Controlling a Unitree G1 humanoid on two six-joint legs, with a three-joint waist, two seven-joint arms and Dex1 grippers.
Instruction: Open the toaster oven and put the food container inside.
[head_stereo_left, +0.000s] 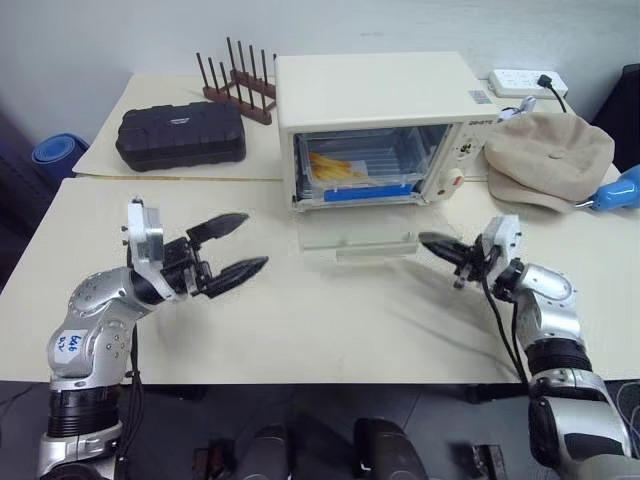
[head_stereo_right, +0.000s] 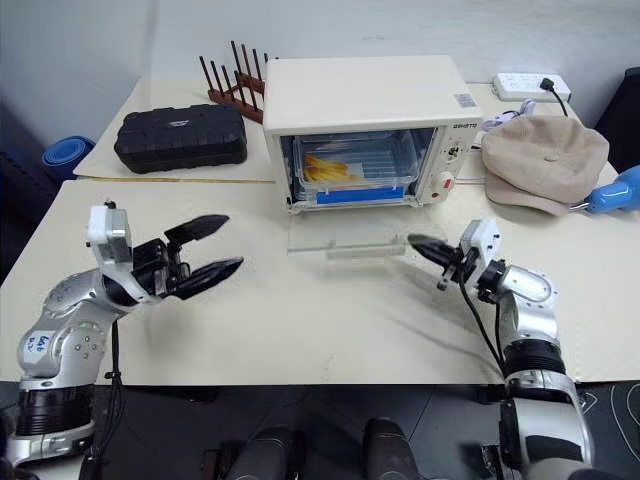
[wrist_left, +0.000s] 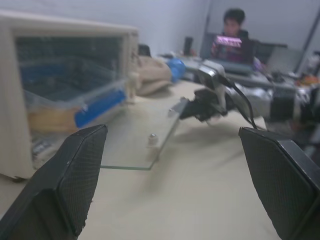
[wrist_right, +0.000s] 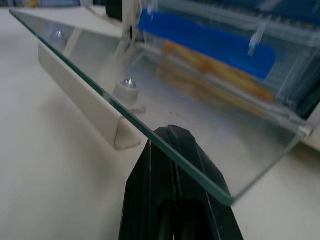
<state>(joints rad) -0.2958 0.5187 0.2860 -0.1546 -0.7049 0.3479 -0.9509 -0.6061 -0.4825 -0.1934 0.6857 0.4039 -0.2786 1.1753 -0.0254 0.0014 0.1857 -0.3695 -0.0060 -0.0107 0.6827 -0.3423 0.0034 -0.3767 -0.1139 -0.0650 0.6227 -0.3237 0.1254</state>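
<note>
The cream toaster oven (head_stereo_left: 375, 90) stands at the back of the table with its glass door (head_stereo_left: 355, 232) dropped flat and the bar handle (head_stereo_left: 375, 253) at the front. The clear food container (head_stereo_left: 365, 170) with a blue clip and yellow-orange sticks sits inside the oven. My left gripper (head_stereo_left: 255, 240) hovers over the table to the left of the door, open and empty. My right gripper (head_stereo_left: 428, 240) is shut, holding nothing. Its tip is at the door's front right corner, and in the right wrist view the glass edge (wrist_right: 150, 132) crosses just over the fingertips (wrist_right: 172, 150).
A black textured case (head_stereo_left: 180, 135) and a wooden peg rack (head_stereo_left: 240, 85) lie left of the oven. A beige cap (head_stereo_left: 550, 155), a white power strip (head_stereo_left: 525, 80) and a blue object (head_stereo_left: 620, 190) are to its right. A person (wrist_left: 232, 35) sits far behind.
</note>
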